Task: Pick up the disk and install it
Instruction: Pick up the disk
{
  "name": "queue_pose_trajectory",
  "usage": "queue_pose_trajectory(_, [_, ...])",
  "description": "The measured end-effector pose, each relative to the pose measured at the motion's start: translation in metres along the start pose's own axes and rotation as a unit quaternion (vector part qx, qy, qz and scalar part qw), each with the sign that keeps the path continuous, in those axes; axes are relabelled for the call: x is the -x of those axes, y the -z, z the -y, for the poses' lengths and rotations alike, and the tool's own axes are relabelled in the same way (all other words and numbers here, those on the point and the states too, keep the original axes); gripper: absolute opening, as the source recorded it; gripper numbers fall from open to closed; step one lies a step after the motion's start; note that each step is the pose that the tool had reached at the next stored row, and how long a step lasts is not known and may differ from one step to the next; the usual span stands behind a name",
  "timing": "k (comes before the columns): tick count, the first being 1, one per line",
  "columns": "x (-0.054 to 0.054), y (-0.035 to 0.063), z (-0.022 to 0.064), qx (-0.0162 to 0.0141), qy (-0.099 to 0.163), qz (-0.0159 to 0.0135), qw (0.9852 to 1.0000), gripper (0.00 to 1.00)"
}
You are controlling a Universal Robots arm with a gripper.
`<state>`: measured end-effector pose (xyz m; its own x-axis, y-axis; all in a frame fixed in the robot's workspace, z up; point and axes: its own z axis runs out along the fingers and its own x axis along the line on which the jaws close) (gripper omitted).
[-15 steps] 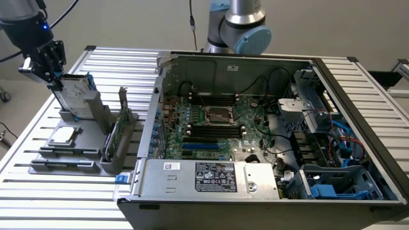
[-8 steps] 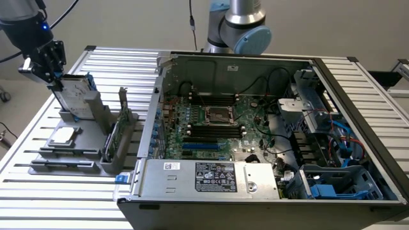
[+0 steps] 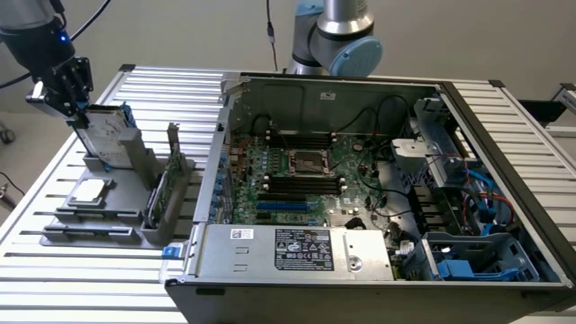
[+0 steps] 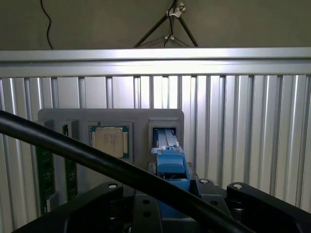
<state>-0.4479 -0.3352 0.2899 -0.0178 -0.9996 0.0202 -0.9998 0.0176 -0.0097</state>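
Blue-railed silver disk (image 3: 101,131) stands on end, slightly tilted, in the grey holder (image 3: 126,145). Its top end is pinched by the gripper (image 3: 74,108) directly above the holder. Likely stiff, fairly heavy for its size, smooth-faced so it could slip. Probably shock-sensitive, so the hold looks best across the upper end by the rails, clear of any connector. Black cable (image 4: 97,158) crosses in front of the holder, hiding finger contact. Disk's lower end is hidden inside the holder slot; label unreadable. Processor chip (image 3: 88,192) lies flat in the holder beside the disk. Beyond the holder is the open computer case (image 3: 306,101); its bays farthest from the holder are tangled in cables, hard to make out.
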Motion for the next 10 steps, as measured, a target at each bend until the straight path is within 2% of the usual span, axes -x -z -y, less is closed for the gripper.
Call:
queue_pose_trajectory(4, [0.0,0.0017,0.0,-0.0002,0.0,0.0,1.0,0.33])
queue_pose_trajectory(10, [0.0,0.0137,0.0001,0.0,0.0,0.0,1.0,0.33])
